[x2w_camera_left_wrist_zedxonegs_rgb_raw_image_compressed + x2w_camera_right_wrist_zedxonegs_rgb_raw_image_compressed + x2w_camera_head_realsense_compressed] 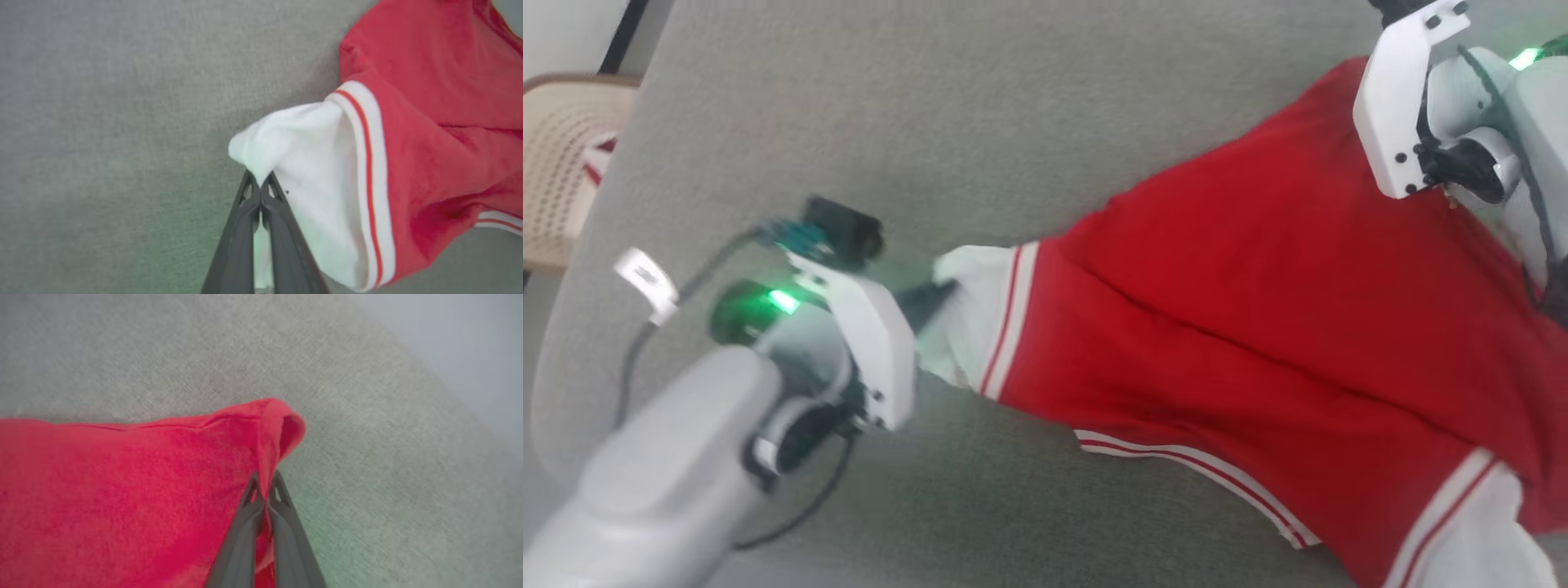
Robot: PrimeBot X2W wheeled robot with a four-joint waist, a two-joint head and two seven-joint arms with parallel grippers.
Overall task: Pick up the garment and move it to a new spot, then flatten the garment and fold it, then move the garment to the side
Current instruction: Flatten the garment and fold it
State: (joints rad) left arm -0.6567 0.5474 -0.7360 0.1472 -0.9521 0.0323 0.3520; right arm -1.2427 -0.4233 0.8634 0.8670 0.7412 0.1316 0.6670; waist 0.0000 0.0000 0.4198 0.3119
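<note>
While both hands pinch it, garment [1258,327]: one red jersey, stretched between them over the grey worktop [1013,122].
Sleeves [968,318]: two, white, each edged with red-striped trim.
Left hand [259,183]: fingers pressed together on the tip of one white sleeve [294,163].
Right hand [267,482]: fingers clamped on a red corner of the cloth, which curls over above the tips.
Basket [564,163]: one, beige, perforated, beyond the worktop's edge.

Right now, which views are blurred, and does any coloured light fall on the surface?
Head view: smeared, stripes on the garment soft. Left wrist view: soft, green tint on the grey surface beside the left gripper. Right wrist view: soft, green beside the right gripper.
</note>
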